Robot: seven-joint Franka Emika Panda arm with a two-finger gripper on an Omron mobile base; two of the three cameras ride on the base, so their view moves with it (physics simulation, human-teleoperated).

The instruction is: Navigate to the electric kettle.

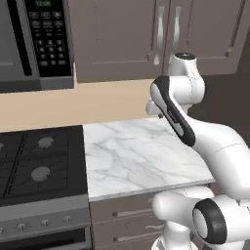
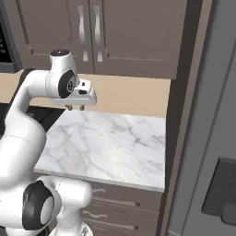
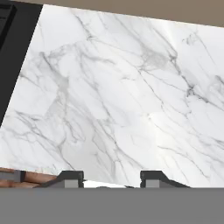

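Where the lime-green electric kettle stands cannot be told, so its direction from the jaws is unknown. The white marble counter (image 1: 141,156) lies between a black stove (image 1: 39,166) and tall dark cabinetry (image 2: 184,115). The gripper (image 3: 111,178) hangs above it, jaws parted, holding nothing.

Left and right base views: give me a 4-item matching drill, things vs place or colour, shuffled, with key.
Things:
1. stove
2. microwave
3. countertop
4. upper cabinets

Descriptions:
A. white marble with grey veins
B. brown doors with long silver handles
C. black, with round burners, left of the marble
D. mounted up high, dark keypad panel on its right side

Pairs: 1-C, 2-D, 3-A, 4-B

The gripper hangs over the countertop's front edge; in the hand view its fingertips stand apart with nothing between them.
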